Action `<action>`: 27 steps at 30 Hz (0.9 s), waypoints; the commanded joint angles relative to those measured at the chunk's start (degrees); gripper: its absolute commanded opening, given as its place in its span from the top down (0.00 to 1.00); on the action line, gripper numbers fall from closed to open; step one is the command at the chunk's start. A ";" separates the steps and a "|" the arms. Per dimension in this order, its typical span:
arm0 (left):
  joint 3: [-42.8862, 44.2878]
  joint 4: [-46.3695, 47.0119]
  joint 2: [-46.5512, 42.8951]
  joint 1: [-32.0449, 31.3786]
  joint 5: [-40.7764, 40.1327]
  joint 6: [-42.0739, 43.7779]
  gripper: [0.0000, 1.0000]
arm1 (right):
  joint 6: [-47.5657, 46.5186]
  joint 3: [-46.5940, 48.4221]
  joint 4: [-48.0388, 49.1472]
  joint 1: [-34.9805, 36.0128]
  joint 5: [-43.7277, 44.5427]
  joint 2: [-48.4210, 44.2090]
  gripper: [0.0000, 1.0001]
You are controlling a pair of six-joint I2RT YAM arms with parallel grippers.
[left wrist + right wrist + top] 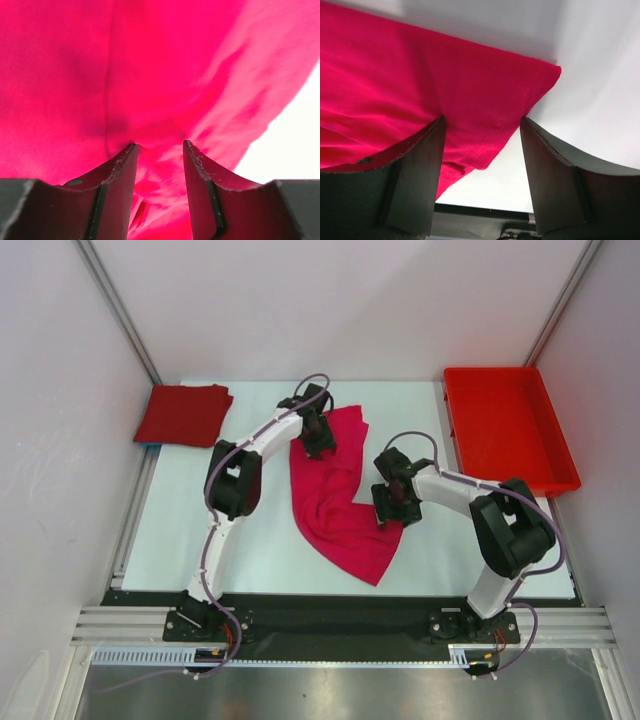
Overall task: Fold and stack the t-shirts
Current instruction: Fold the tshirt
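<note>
Left gripper (159,145) and right gripper (482,120) both spread, straddling the pink t-shirt (340,525); fold starting, I'd say, so next I pinch both edges.

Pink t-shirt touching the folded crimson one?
Apart. Top view: the crimson t-shirt lies folded at the far-left corner, and a strip of bare table separates it from the magenta t-shirt at centre.

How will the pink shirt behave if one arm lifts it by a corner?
Probably floppy: the pink shirt lies twisted and wrinkled on the table, so it should sag and drape. It looks thin, so it is likely light. Pushed, it would probably bunch rather than slide whole, as its folds already do.
</note>
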 commanded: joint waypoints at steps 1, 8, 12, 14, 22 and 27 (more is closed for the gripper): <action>-2.34 15.39 5.32 3.13 12.03 -2.00 0.53 | 6.39 -5.15 0.14 0.24 4.96 -1.39 0.34; 0.55 23.33 8.91 5.77 20.03 -5.08 0.51 | 14.29 -13.50 -3.90 6.99 4.00 -8.15 0.35; 6.33 25.97 12.87 6.83 23.91 -6.32 0.51 | 23.50 -16.32 -3.65 14.73 -1.18 -13.68 0.34; 9.24 26.24 15.50 7.27 25.75 -6.23 0.51 | 26.25 -15.45 -2.24 19.21 -6.01 -15.45 0.34; 10.33 21.24 7.80 8.32 29.55 1.58 0.44 | 24.68 -4.73 -6.09 15.28 -10.42 -22.65 0.28; 1.36 14.30 -9.05 7.98 20.61 11.42 0.41 | 15.64 -0.59 -6.72 4.06 -10.95 -24.69 0.25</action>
